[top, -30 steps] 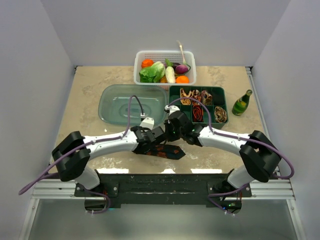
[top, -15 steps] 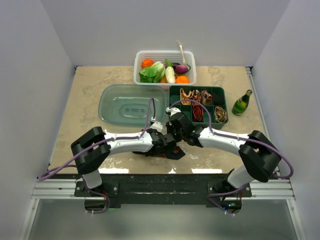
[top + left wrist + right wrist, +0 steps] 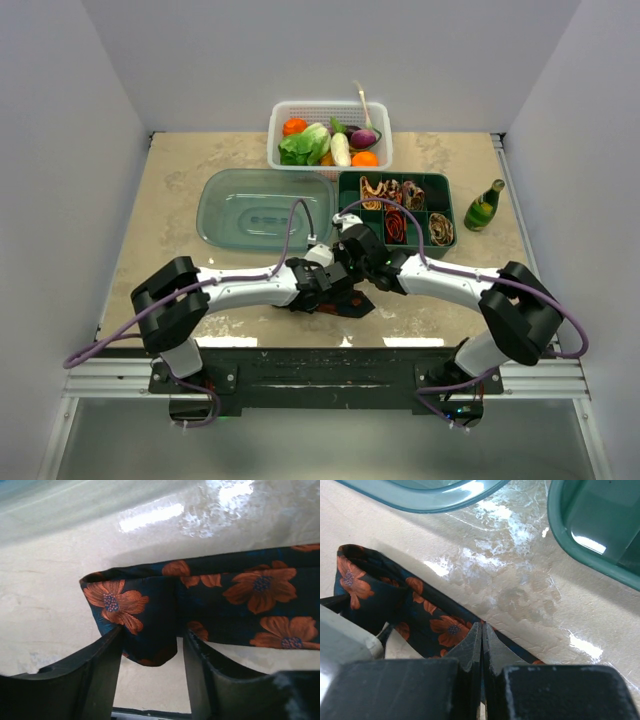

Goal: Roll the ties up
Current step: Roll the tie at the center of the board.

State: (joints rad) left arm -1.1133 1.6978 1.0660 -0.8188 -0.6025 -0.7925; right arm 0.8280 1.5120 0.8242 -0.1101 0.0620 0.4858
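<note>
**Top view.** You see the black tie with orange flowers lying flat on the table at 6 o'clock, just ahead of the arm bases. The left gripper and the right gripper meet over it. From the tie, the clear lid lies at 11 o'clock. The green divided box lies at 1 o'clock, with rolled ties in its compartments. The white basket of vegetables stands at 12 o'clock and a green bottle at 2 o'clock.

**Left wrist.** The tie is folded back on itself at 9 o'clock. The folded flap fills the gap of the left gripper, whose fingers stand apart. You cannot tell whether they press the cloth.

**Right wrist.** The right gripper has its fingers closed together, tips resting at the edge of the tie.
</note>
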